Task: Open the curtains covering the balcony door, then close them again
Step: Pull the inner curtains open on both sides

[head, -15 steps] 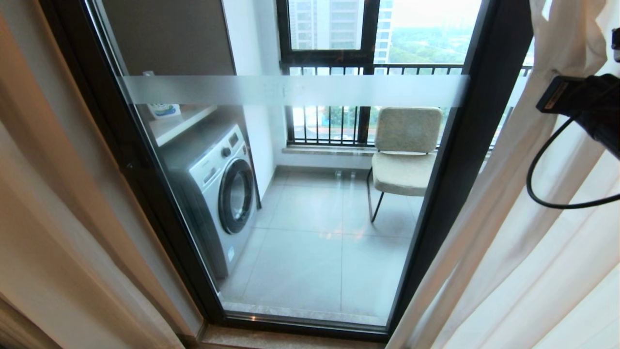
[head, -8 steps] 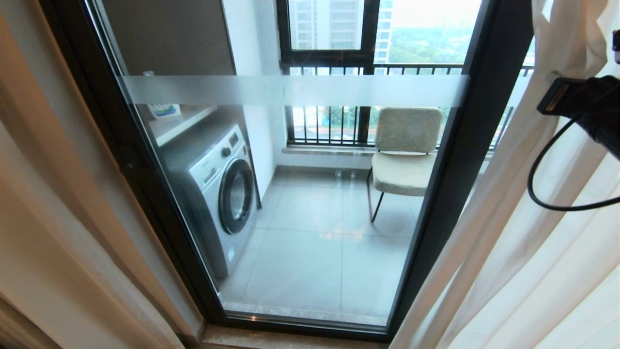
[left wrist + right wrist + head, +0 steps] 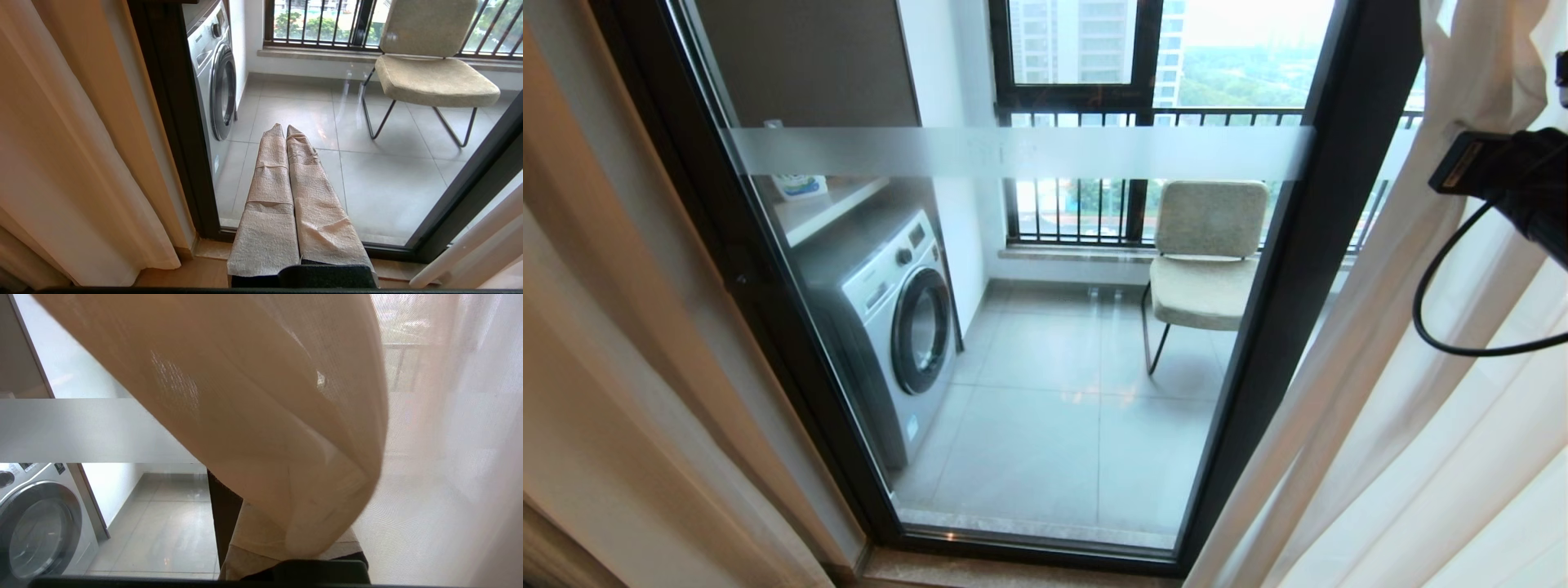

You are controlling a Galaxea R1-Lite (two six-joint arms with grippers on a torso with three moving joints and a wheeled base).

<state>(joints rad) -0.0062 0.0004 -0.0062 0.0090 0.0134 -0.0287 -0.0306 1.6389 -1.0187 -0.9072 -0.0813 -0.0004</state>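
Observation:
The balcony door (image 3: 1045,392) fills the middle of the head view, clear glass in a dark frame (image 3: 1298,269) with a frosted band (image 3: 1013,153). The beige curtains (image 3: 605,367) hang bunched at its left. A sheer white panel (image 3: 1413,425) hangs at the right. Its edge is drawn up toward my right arm (image 3: 1511,171) at the upper right. In the right wrist view a fold of curtain (image 3: 265,416) drapes over my right gripper (image 3: 286,543), which is shut on it, tips hidden. My left gripper (image 3: 284,128) is shut and empty, low before the glass.
Behind the glass stand a washing machine (image 3: 890,318) on the left and a padded chair (image 3: 1205,269) on the right, with a railed window (image 3: 1078,106) at the back. A shelf with a bottle (image 3: 796,186) sits above the washer. A wooden sill (image 3: 204,249) runs along the door's foot.
The sheer panel's edge and my right wrist have barely moved. Everything else stands as before.

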